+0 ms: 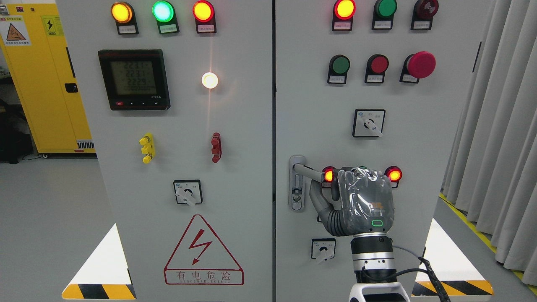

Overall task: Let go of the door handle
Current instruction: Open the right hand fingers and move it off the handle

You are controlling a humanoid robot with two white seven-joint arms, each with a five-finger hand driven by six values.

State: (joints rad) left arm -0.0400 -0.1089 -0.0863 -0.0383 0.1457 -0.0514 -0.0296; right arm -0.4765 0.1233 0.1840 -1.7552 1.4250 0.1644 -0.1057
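Below, warning label (203, 251) "有电危险".

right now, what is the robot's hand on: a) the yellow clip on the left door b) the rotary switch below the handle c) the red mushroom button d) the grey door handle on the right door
d: the right hand has its fingers curled around the grey door handle on the right door, beside the lock plate.
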